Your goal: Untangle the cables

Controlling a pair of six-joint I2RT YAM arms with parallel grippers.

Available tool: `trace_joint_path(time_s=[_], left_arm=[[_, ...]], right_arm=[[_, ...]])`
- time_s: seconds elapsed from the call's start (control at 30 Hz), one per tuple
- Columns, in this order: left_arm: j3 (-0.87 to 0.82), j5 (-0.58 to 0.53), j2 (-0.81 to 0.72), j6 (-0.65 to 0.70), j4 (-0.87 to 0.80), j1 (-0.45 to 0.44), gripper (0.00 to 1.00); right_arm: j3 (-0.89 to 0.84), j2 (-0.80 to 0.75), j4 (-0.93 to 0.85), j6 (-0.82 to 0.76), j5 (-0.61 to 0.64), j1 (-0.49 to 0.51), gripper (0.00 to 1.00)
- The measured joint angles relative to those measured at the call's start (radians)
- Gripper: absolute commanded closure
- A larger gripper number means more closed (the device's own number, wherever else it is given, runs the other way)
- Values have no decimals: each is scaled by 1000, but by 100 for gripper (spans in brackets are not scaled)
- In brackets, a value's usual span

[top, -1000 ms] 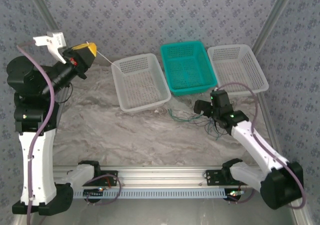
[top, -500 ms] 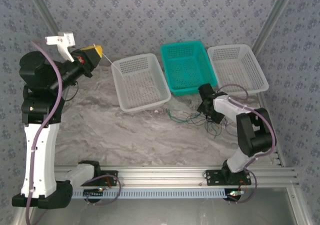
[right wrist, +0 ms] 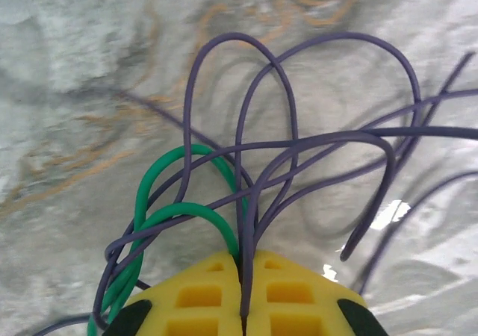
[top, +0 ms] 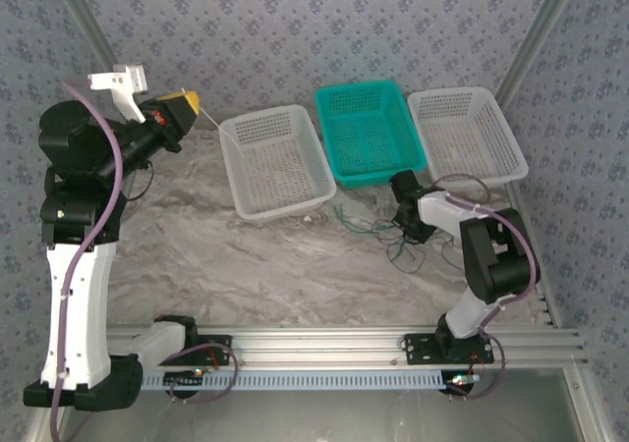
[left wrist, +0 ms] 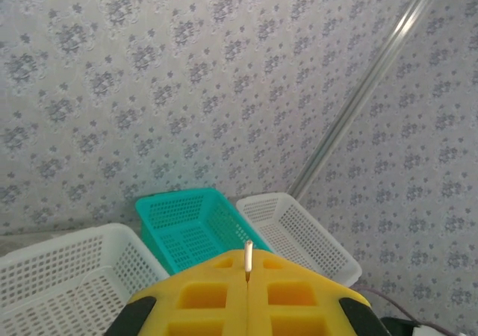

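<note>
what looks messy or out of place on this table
A snarl of green and dark cables lies on the table before the teal basket, looped through one another; the right gripper pinches several strands.

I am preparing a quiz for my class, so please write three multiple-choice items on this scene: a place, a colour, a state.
1. Where do the cables lie? A inside a basket; B on the table; C on the aluminium rail.
2. What colour is the middle basket? A white; B teal; C red.
3. How is the right gripper? A shut on the cables; B open; C shut on nothing.
Key: 1 B, they rest on its marble top; 2 B, its mesh is teal; 3 A, green and dark loops are pinched between its pads.
</note>
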Motion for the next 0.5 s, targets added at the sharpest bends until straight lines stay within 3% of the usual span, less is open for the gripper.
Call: trace_joint_path(time_s=[0.1, 0.27, 0.5], left_arm=[[110, -85, 26, 16, -85, 0, 100], [355, -327, 87, 90, -220, 39, 100], [422, -583, 97, 201, -257, 112, 100]], right_arm=[[-66, -88, -3, -6, 13, -56, 100], [-122, -237, -23, -13, 43, -208, 100], [-182, -306, -48, -29, 49, -413, 100]])
